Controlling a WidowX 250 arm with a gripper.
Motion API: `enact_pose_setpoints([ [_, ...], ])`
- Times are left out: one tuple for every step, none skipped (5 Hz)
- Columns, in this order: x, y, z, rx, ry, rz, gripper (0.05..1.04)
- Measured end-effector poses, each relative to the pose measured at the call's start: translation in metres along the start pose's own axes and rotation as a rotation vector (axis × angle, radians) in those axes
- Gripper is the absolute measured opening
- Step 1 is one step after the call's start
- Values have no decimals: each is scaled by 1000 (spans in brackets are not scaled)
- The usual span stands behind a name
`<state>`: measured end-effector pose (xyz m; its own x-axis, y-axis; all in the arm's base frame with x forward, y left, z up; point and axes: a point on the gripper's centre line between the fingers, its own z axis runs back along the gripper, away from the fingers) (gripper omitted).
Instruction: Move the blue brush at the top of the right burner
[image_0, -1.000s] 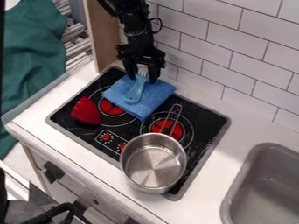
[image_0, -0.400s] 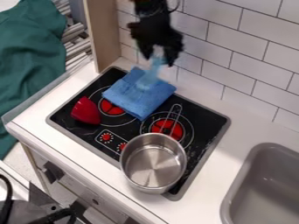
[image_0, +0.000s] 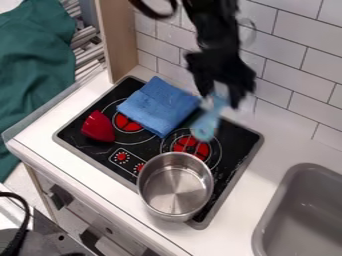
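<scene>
- A red piece (image_0: 98, 126) lay near the stove's (image_0: 235, 142) front left corner.
- A blue cloth (image_0: 157, 106) lay along its back edge, partly over the left burner (image_0: 127, 122).
- A metal pot (image_0: 176, 186) overlapped the front edge.
- The blue brush (image_0: 206, 125) hung tilted above the back of the right burner (image_0: 192, 145), grasped by the claw (image_0: 219, 99).
- A gray sink (image_0: 304, 215) sat in the tabletop (image_0: 257, 175).

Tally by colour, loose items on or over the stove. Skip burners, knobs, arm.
Blue: 2 (brush, cloth)
Red: 1 (wedge-like item)
Silver: 1 (pot)
Total: 4
</scene>
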<state>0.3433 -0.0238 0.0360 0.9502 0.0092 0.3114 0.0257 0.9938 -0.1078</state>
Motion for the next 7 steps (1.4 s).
enact_pose_setpoints([
  [-8,-20,-13,-33,11,60,724],
  [-6,-30,-23,-15,32,58,723],
  [3,-33,-31,123,108,78,723],
  [15,-32,-45,211,166,71,724],
  [20,-34,-51,196,172,69,723],
  [20,-30,-56,161,175,66,724],
  [16,-19,-59,123,185,64,799],
])
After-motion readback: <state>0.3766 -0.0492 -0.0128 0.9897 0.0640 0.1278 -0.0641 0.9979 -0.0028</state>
